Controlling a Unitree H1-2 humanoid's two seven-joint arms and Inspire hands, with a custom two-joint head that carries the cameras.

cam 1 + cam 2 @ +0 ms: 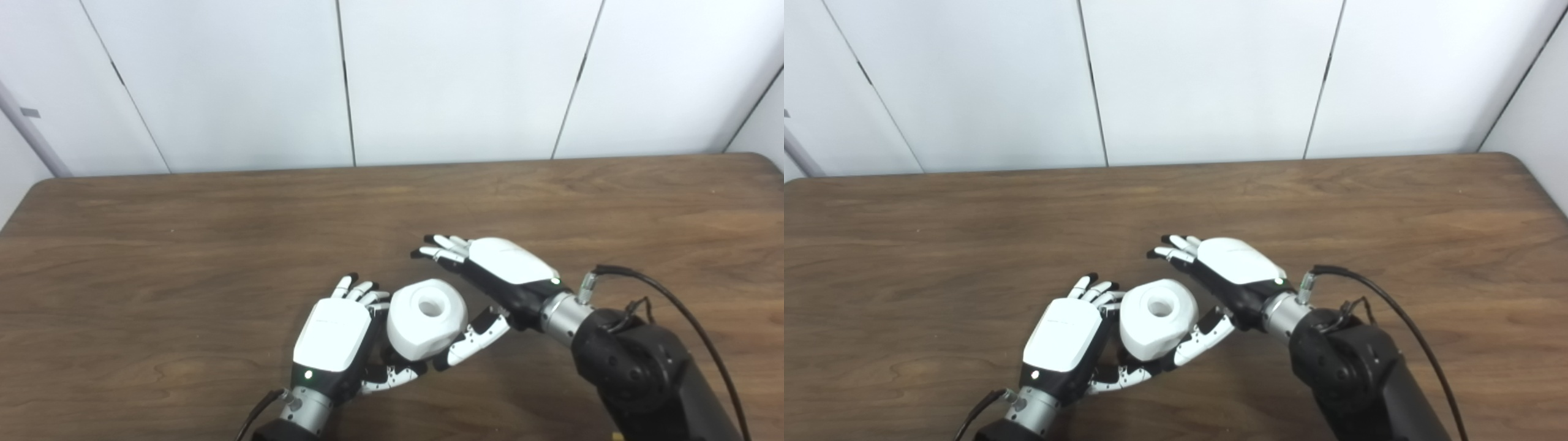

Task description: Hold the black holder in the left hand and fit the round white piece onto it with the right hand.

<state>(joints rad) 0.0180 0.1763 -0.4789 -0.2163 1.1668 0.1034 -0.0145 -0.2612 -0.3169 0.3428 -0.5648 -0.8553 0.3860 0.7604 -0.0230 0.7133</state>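
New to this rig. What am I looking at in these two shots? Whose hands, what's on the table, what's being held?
Both pictures come from two cameras side by side on a humanoid robot's head, looking down at a brown wooden table; they show one scene from slightly different spots. The arms enter from the bottom edge. The left hand is closed around the side of a round white piece with a hole in its top. The right hand is open beside it, fingers spread, its thumb close under the piece; whether it touches is unclear. A black cable runs along the right arm. No black holder shows; it may be hidden under the white piece.
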